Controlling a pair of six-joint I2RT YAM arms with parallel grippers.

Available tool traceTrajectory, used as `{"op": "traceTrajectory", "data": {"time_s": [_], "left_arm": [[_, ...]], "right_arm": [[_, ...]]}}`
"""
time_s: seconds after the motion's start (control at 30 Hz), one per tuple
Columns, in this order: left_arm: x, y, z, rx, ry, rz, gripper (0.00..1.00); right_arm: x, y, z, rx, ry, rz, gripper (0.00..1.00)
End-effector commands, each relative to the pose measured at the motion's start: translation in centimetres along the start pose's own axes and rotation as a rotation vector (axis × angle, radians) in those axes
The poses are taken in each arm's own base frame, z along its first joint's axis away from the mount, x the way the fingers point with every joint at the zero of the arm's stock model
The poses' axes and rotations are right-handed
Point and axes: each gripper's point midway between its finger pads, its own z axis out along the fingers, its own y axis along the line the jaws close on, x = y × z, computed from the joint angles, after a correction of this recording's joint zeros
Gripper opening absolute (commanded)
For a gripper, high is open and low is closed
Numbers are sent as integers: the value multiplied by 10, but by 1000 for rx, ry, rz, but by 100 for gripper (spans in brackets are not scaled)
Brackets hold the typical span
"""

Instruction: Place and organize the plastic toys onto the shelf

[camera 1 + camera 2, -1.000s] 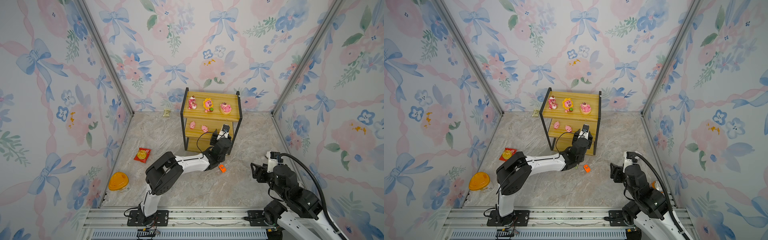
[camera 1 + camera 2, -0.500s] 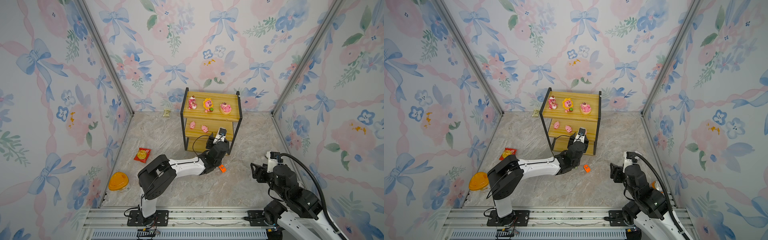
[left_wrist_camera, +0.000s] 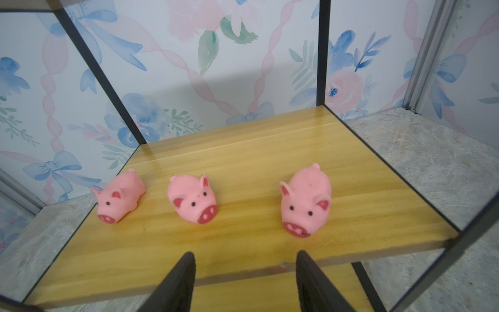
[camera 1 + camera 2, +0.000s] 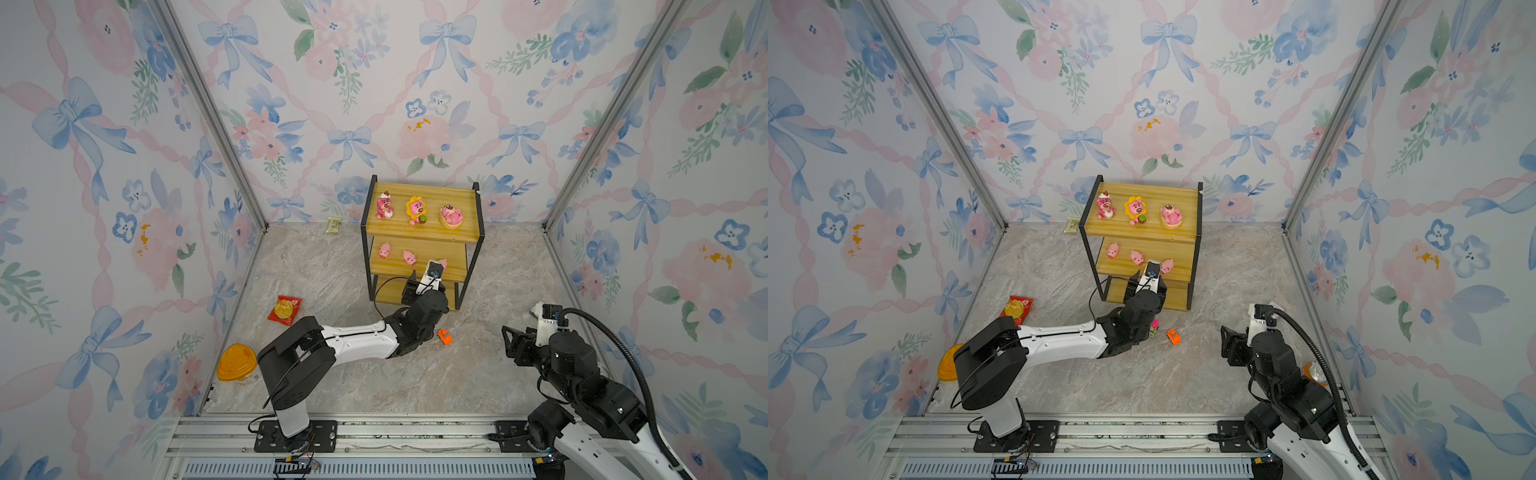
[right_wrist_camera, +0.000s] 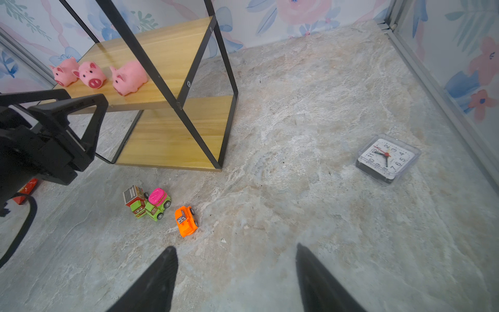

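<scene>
The shelf [image 4: 468, 198] stands at the back wall. Three pink bear figurines [image 4: 417, 210] are lined up on its top board. On the middle board [image 3: 243, 151] three pink pigs [image 3: 193, 198] sit in a row, snouts toward me. My left gripper [image 3: 245, 259] is open and holds nothing, just in front of that board's edge. Three mini cars lie on the floor before the shelf: orange [image 5: 185, 220], pink-green [image 5: 158, 202] and a red-green truck [image 5: 135, 201]. My right gripper [image 5: 236, 251] hovers open over the floor, near the orange car [image 4: 444, 336].
A red snack packet [image 4: 284, 308] and an orange-lidded jar [image 4: 237, 362] lie at the left. A small alarm clock [image 5: 387, 158] sits near the right wall. A little packet [image 4: 333, 225] rests against the back wall. The left arm [image 4: 357, 340] stretches low across the floor.
My left arm has swung a little to the left, and its gripper has drifted left along the shelf front. The right arm has not moved.
</scene>
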Motion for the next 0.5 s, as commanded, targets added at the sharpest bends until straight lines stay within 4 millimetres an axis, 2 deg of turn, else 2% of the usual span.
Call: {"op": "traceTrajectory", "data": {"time_s": [0.0,0.17,0.37,0.47], "left_arm": [[-1,20,-14,-52,1,-21,60],[11,42,-28,-85,19,-24,61],[40,67,-42,-136,99,-9,61],[48,78,-47,-152,109,-35,62]], "right_arm": [[4,-3,4,11,11,2,72],[4,-2,5,11,17,-1,71],[7,-1,7,12,35,2,72],[9,4,10,-4,49,4,72]]}}
